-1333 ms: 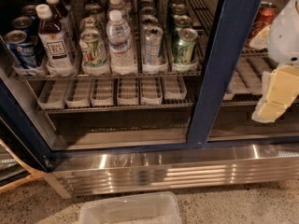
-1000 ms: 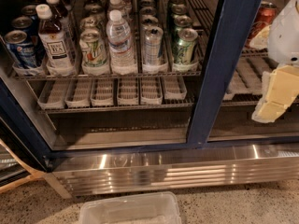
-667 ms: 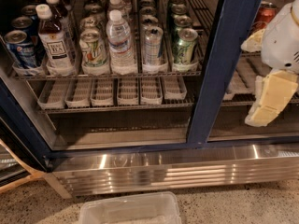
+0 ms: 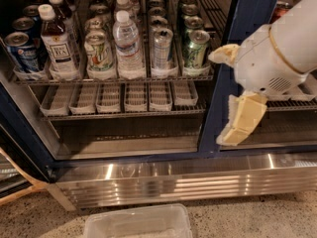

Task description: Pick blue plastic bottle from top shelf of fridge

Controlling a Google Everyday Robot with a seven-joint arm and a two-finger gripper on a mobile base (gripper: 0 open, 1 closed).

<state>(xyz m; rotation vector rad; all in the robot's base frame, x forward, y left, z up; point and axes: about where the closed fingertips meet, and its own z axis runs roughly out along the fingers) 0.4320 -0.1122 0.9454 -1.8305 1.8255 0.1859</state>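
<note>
The blue plastic bottle [image 4: 57,46], small with dark brown liquid, a white cap and a white label, stands at the front of the second lane from the left on the top shelf [image 4: 114,76]. The fridge [image 4: 237,38] has a dark blue door frame and a ribbed steel base panel [image 4: 173,178]. My gripper [image 4: 224,97] is at the right, in front of the blue frame post, well right of the bottle and a little lower. Its cream fingers [image 4: 243,119] stand apart, open and empty.
A blue soda can [image 4: 21,52] stands left of the bottle, a green can [image 4: 99,51] and a taller clear water bottle [image 4: 128,41] to its right, then more cans. The lower rack [image 4: 119,97] holds short empty trays. A clear plastic bin [image 4: 136,224] sits on the floor.
My gripper and arm have moved left and forward, from the right edge to in front of the blue frame post. The bottles and cans have not moved.
</note>
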